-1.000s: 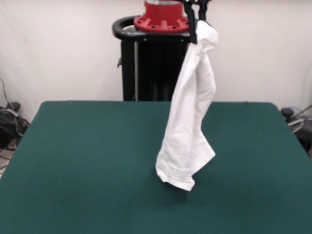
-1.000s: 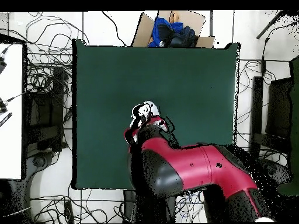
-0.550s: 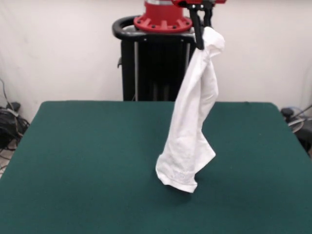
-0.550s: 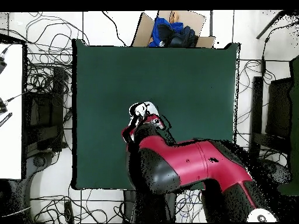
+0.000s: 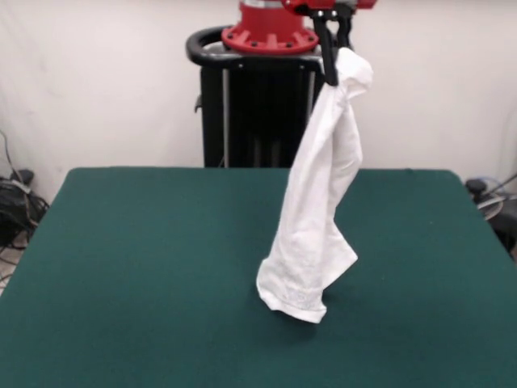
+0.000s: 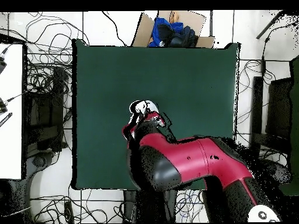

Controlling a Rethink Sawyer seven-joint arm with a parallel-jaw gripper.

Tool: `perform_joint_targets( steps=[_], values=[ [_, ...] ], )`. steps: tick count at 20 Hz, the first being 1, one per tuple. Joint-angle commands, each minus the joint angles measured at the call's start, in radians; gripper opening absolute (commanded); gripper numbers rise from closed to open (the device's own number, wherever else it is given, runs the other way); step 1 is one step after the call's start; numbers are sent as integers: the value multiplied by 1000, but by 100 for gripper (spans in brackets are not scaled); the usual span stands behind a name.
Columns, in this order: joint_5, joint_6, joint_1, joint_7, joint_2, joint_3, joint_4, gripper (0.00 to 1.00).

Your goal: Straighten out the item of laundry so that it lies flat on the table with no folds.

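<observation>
Shirt (image 5: 317, 210) is hanging in a long white drape from our gripper (image 5: 334, 61), pinched shut on its top; we are letting its hem brush the table (image 5: 145, 267) to unfold.

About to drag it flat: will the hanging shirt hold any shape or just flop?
Likely floppy: the shirt hangs in a limp twisted column from the hand. Its bottom edge rests crumpled on the table, so dragging may bunch it. Probably light.

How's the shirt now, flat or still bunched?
Bunched: the shirt hangs in a twisted column from the claw, its lower hem near the table.
</observation>
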Motion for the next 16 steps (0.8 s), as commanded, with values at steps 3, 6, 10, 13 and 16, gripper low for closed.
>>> perform_joint_targets(
  steps=[3, 6, 10, 13, 16],
  values=[
    [-12, 31, 33, 102, 26, -55, -17, 0],
    [-36, 17, 61, 121, 40, -88, -28, 0],
    [-22, 26, 70, 124, 39, -89, -40, 0],
    [-64, 6, 96, 128, 68, -135, -60, 0],
    [-78, -11, 100, 122, 90, -150, -64, 0]
  ],
)
